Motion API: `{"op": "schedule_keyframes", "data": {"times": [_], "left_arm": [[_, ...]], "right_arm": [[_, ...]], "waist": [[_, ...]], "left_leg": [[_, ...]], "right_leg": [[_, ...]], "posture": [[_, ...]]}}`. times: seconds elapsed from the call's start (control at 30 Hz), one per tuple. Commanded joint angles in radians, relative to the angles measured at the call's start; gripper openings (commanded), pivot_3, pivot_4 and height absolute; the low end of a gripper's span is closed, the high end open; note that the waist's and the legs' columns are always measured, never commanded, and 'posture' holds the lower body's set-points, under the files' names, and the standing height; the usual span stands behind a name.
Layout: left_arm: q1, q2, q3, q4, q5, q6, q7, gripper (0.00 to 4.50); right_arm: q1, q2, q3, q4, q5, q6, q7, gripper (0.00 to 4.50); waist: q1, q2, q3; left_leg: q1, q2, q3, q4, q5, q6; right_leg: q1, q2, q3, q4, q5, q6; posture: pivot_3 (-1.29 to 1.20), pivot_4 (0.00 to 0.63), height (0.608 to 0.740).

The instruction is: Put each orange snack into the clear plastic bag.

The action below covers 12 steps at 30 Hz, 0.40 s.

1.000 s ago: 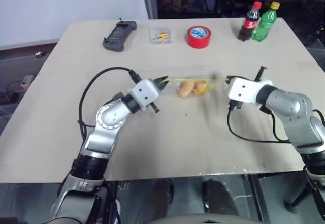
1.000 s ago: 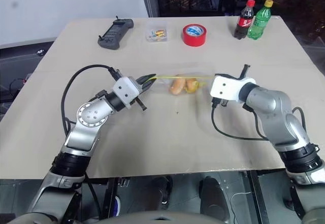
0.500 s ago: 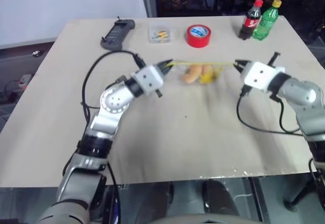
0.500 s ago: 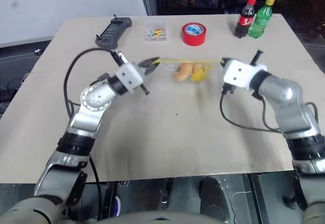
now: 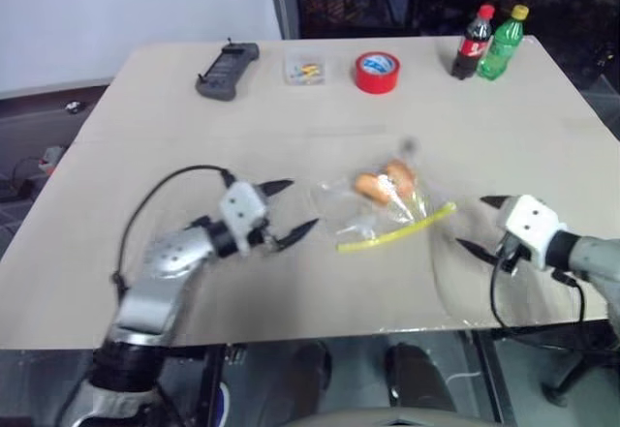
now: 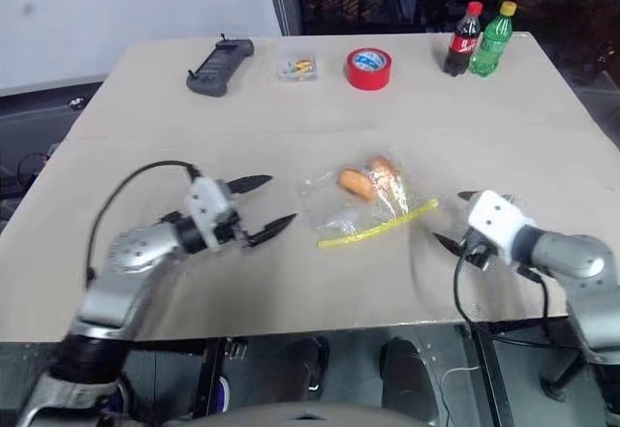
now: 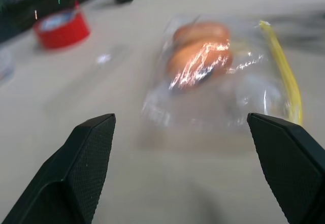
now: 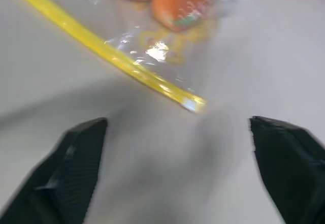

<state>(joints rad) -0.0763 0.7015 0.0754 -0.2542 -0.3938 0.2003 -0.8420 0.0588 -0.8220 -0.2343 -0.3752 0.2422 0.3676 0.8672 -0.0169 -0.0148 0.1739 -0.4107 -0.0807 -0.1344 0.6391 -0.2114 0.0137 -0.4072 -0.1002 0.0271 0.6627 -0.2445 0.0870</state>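
Both oval orange snacks (image 5: 384,181) are seen inside the flat clear plastic bag (image 5: 378,204); the left gripper (image 5: 289,208) and right gripper (image 5: 480,224) are released, apart from it. If the yellow seal strip (image 5: 395,229) is unsealed, snacks could slip out when lifted.

Even, soft light; motion blur on both arms, glare on the clear plastic bag (image 7: 218,82).

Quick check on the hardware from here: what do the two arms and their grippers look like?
Both arms are silver-grey metal with rounded joints and black bands. Each ends in a white boxy wrist block carrying two black, pointed fingers with a fine textured surface: left gripper, right gripper. A loose black cable loops from each wrist block back along the arm. No markings are readable.
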Motion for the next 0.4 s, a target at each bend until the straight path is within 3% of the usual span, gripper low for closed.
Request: {"op": "schedule_keyframes", "data": {"times": [0.03, 0.2, 0.4], "left_arm": [[0.053, 0.068, 0.131, -0.082, -0.131, 0.076, -0.077, 4.50], [0.125, 0.142, 0.228, -0.144, -0.201, 0.156, -0.120, 4.50], [0.162, 0.168, 0.272, -0.170, -0.238, 0.197, -0.154, 4.50]], "right_arm": [[0.061, -0.044, -0.147, -0.045, 0.102, 0.027, 0.079, 4.46], [0.106, -0.076, -0.269, -0.055, 0.173, 0.058, 0.112, 4.46], [0.126, -0.099, -0.311, -0.063, 0.202, 0.083, 0.121, 4.46]], "waist": [[0.004, 0.000, 0.000], [0.007, 0.000, 0.000], [0.006, 0.000, 0.000]], "left_leg": [[-0.001, 0.000, 0.000, -0.001, 0.000, 0.000], [0.000, 0.000, 0.001, 0.000, 0.000, 0.000], [0.000, 0.001, 0.001, 0.000, 0.000, 0.000]], "right_leg": [[0.000, 0.000, 0.000, 0.000, 0.000, 0.000], [0.001, -0.002, 0.000, -0.002, 0.000, 0.000], [0.001, -0.001, 0.000, -0.002, 0.000, 0.000]], "posture": [[0.00, 0.150, 0.740], [0.00, 0.150, 0.740], [0.00, 0.150, 0.740]]}}
